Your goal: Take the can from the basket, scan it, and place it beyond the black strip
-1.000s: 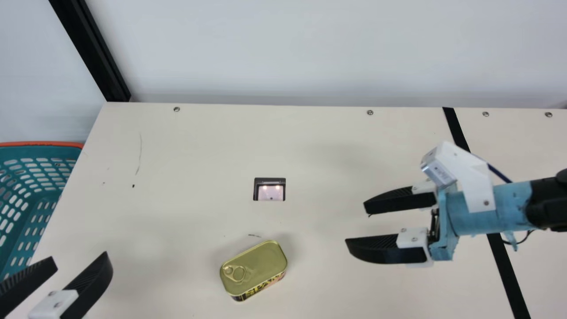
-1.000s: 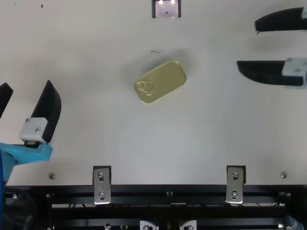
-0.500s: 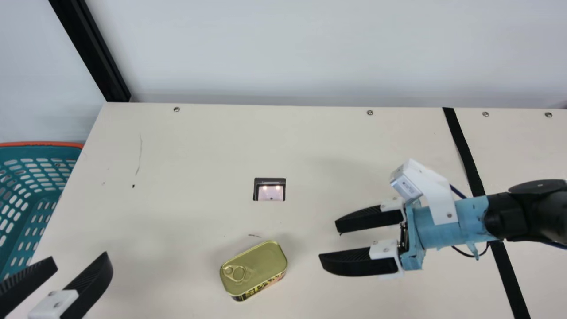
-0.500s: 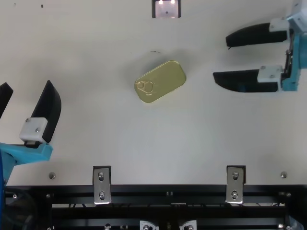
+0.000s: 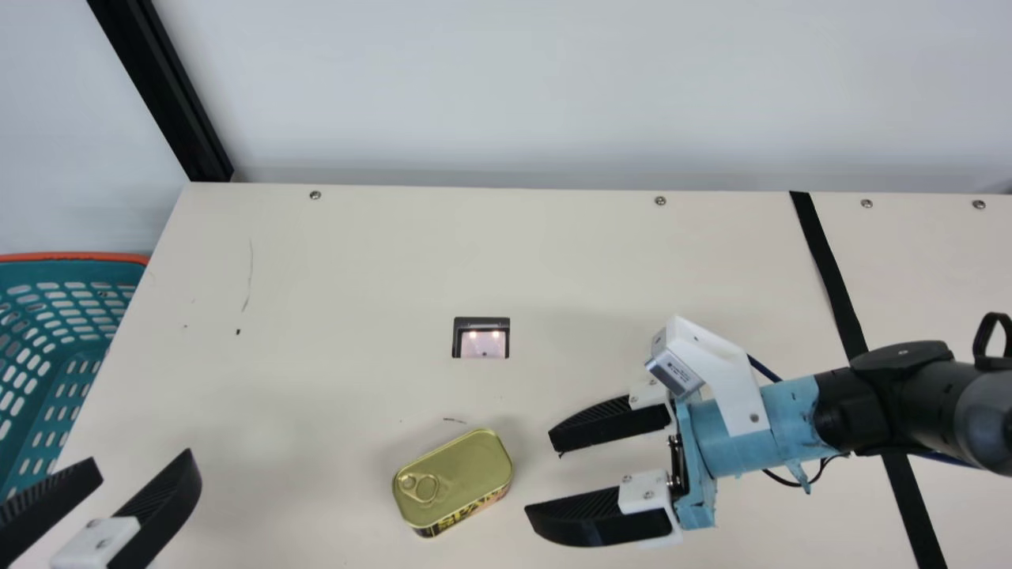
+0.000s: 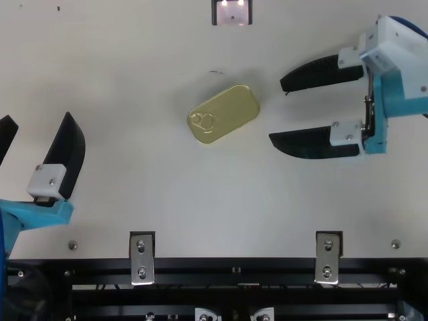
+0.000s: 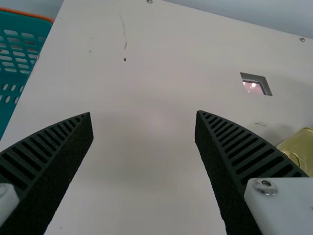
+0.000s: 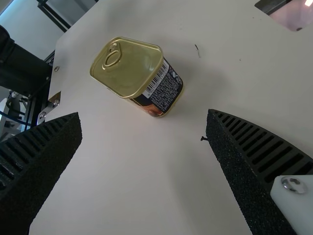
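Note:
The gold-lidded can [image 5: 455,478] stands on the table, lid up, between my two arms; a barcode shows on its side in the right wrist view. My right gripper [image 5: 538,480] is just right of the can [image 6: 224,114], open, its fingers pointing at it without touching. In the right wrist view the can [image 8: 128,68] lies ahead of my right gripper [image 8: 144,115]. My left gripper [image 5: 142,457] stands open and empty at the lower left, well away from the can; in its wrist view the gripper [image 7: 143,113] has bare table between its fingers.
The teal basket [image 5: 47,348] is at the left table edge. A scanner window [image 5: 481,338] is set into the table behind the can. The black strip [image 5: 830,273] crosses the table at the right, under my right arm. A metal rail [image 6: 234,273] runs along the near edge.
My right gripper has travelled left and towards the near edge, closing in on the can, its fingers staying open. The left arm and the can have kept still.

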